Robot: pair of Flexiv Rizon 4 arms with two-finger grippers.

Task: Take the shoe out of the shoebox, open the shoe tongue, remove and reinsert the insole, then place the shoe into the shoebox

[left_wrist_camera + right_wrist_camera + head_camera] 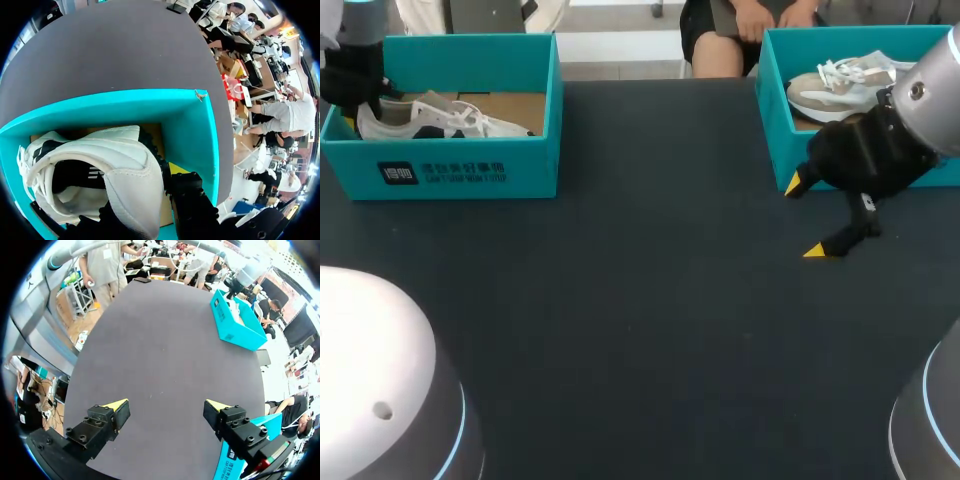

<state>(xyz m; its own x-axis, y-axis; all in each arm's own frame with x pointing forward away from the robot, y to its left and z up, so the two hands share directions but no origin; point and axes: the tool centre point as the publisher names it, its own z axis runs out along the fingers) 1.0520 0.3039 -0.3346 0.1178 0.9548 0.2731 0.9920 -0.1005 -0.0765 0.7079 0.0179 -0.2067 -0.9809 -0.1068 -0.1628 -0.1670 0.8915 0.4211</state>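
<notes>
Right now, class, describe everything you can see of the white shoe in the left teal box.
The white shoe is a low sneaker with dark side panels, white laces and a padded, leather-like heel. It is held over the cardboard floor of the left teal box, its heel end in my left hand.

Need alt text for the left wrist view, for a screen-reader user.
A white shoe with black trim is in a teal box on a dark table, its heel end right up against the left gripper. Brown cardboard shows on the box floor beyond the shoe; the gripper holds the shoe.
</notes>
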